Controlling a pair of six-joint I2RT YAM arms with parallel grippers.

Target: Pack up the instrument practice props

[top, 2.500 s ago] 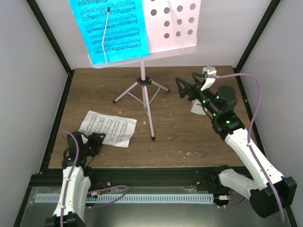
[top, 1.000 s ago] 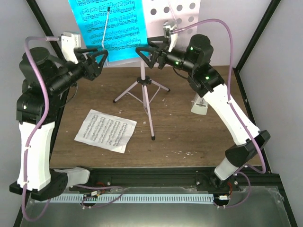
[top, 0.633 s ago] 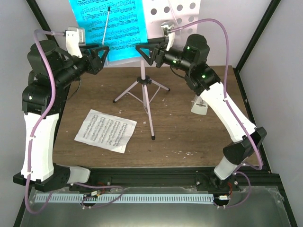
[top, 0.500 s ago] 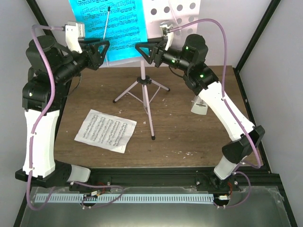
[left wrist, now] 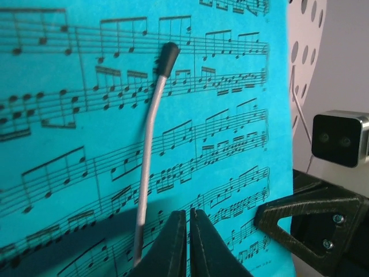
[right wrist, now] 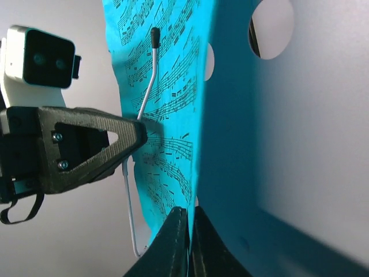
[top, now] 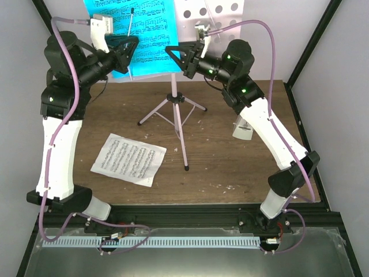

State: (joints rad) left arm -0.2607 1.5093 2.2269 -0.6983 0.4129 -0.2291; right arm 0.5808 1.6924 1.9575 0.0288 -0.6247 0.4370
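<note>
Two arms of mine are raised to the music stand [top: 175,99], which stands upright on its tripod legs towards the back of the table [top: 230,167]. I judge that I start up here because the stand cannot be packed while its desk is loaded.

On the left half of that desk the teal booklet [left wrist: 219,144] stands open, face out, pinned by a thin wire clip [left wrist: 151,133] that curves up over the page. That is why I come at it from both sides: one hand for the paper, one for the clip.

A loose sheet [top: 129,158] of music lies flat on the table, left of the tripod and well clear of it. The metronome [top: 241,131] stands at the right, half hidden behind my right forearm. Both can wait, I think.

My right gripper [right wrist: 188,216] is closed to a slit, and the booklet's right edge runs straight down into it. I take that as a pinch on the edge, ready to slide the booklet sideways, though the contact itself is hidden.

My left gripper [left wrist: 188,216] is also drawn together, with nothing visible between its fingers. Its tip is up against the page just beside the middle of the clip, probably to steady the paper or nudge the wire.
</note>
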